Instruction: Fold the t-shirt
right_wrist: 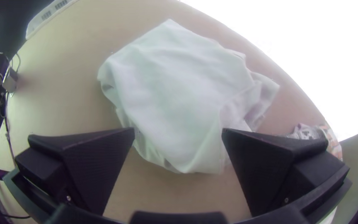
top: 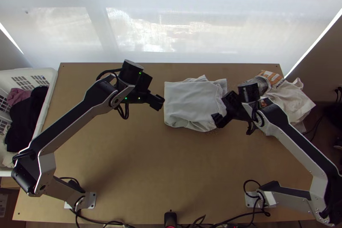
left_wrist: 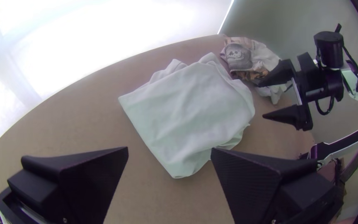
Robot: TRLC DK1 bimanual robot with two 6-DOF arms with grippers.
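Note:
A white t-shirt lies folded into a rough square at the table's middle, its far and right edges loose and layered. In the top view my left gripper is just left of the shirt, and my right gripper is at its right edge. The left wrist view has the left gripper standing open, with the shirt beyond its fingers. Likewise open is the right gripper in the right wrist view, the shirt lying beyond and partly between its fingers. Neither holds cloth.
A bunched pile of printed and off-white clothes lies at the table's right side, partly under the right arm. At the left stands a white laundry basket with dark and pink clothes. Cables run along the near edge. Bare tabletop lies nearer than the shirt.

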